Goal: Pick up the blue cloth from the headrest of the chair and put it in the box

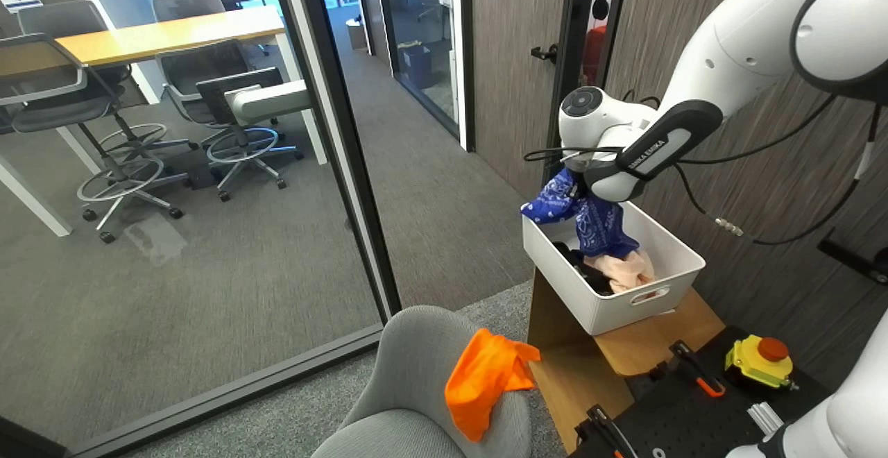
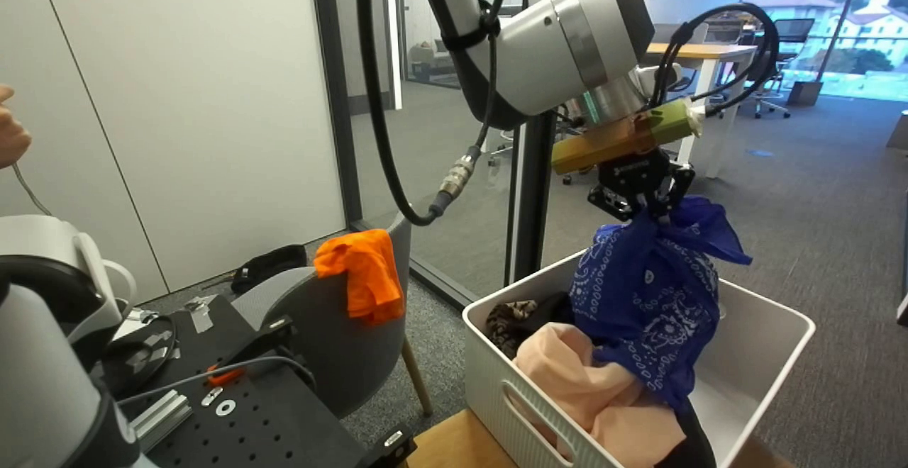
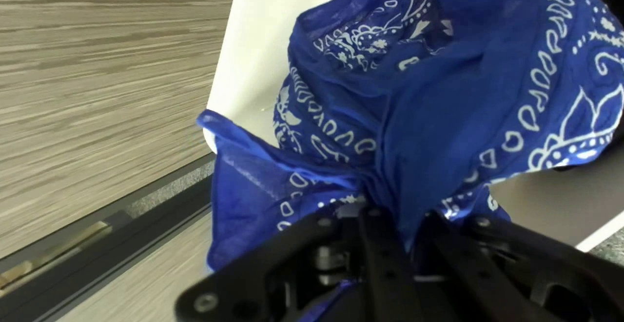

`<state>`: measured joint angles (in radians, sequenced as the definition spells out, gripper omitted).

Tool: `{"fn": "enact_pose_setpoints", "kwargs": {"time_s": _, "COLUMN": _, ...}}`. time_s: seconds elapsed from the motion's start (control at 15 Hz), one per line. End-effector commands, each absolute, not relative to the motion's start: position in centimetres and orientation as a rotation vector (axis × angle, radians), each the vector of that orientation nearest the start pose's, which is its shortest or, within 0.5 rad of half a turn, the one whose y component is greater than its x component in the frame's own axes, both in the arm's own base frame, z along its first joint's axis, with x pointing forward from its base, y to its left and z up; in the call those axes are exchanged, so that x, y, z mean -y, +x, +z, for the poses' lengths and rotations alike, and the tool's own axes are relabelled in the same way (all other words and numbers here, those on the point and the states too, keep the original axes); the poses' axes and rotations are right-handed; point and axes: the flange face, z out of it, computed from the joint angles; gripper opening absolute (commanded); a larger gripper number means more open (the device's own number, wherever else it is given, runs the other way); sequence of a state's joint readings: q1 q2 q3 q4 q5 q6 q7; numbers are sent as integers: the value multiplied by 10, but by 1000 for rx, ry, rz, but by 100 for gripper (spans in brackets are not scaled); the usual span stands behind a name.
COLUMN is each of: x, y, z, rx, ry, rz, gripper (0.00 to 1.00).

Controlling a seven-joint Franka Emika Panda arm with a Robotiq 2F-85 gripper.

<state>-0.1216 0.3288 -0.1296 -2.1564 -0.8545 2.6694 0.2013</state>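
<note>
I see the claw pinching the blue cloth by a gathered bunch over the white box, its lower folds hanging inside beside a peach cloth, presumably so that letting go drops it in.

In an exterior view, with the blue bandana as dial centre, I have free room inside the white storage box at 4 o'clock; peach cloth obstructs 7 o'clock, my gripper 12.

"ANKA EMIKA" lettering on arm
</note>
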Motion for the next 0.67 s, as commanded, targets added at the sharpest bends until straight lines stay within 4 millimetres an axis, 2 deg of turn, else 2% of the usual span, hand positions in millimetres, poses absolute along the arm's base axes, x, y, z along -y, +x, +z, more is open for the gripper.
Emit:
{"fn": "enact_pose_setpoints", "kwargs": {"time_s": 0.0, "x": 140, "y": 574, "z": 246, "rx": 443, "ry": -3571, "rz": -280, "gripper": 5}}
{"fn": "enact_pose_setpoints", "kwargs": {"time_s": 0.27, "x": 149, "y": 572, "z": 233, "rx": 386, "ry": -3572, "rz": -236, "gripper": 5}}
{"fn": "enact_pose_setpoints", "kwargs": {"time_s": 0.6, "x": 154, "y": 572, "z": 226, "rx": 341, "ry": -3566, "rz": -211, "gripper": 5}}
